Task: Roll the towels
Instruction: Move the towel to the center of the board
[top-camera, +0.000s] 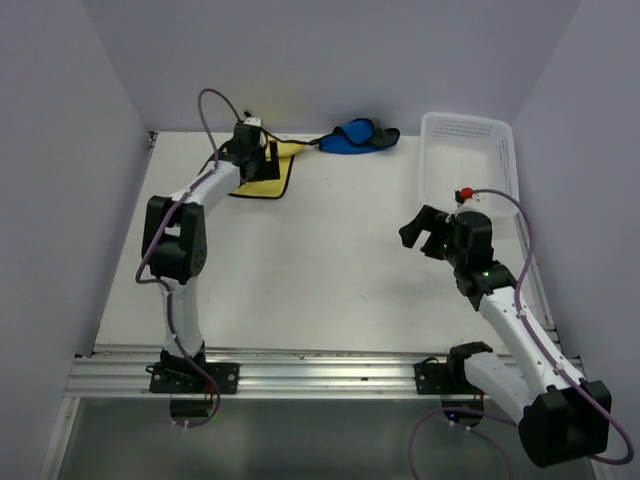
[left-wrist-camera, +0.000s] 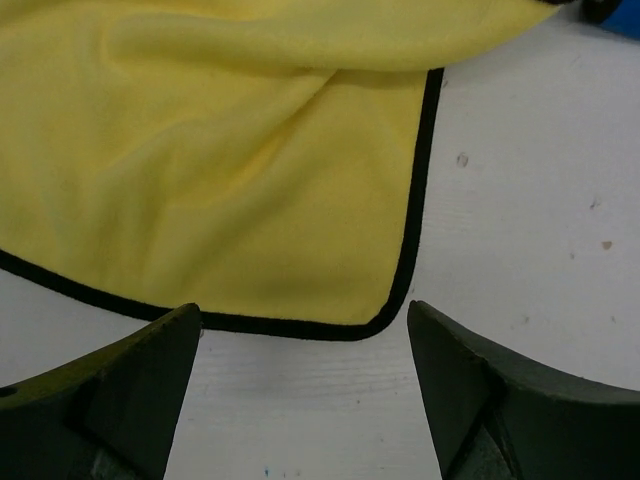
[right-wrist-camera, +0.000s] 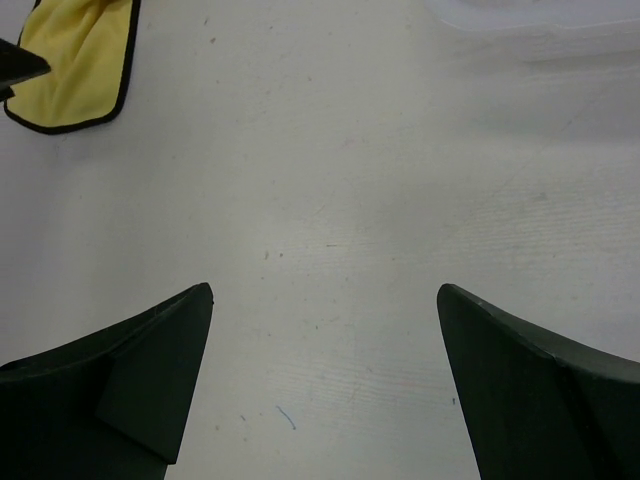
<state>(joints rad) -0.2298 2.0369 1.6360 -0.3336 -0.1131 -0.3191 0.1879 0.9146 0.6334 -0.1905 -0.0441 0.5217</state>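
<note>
A yellow towel (top-camera: 268, 180) with dark edging lies spread at the table's back left; its near corner (left-wrist-camera: 390, 305) fills the left wrist view, and a piece of it (right-wrist-camera: 75, 70) shows top left in the right wrist view. My left gripper (top-camera: 262, 166) hovers over it, open, with the towel's near corner between the fingertips (left-wrist-camera: 305, 320). A blue towel (top-camera: 355, 137) lies bunched at the back centre. Over bare table at the right, my right gripper (top-camera: 422, 232) stands open and empty (right-wrist-camera: 325, 290).
A white perforated basket (top-camera: 470, 165) stands at the back right, beside the right gripper; its edge (right-wrist-camera: 530, 25) shows in the right wrist view. White walls close in the table on the left, back and right. An aluminium rail (top-camera: 320, 370) runs along the near edge.
</note>
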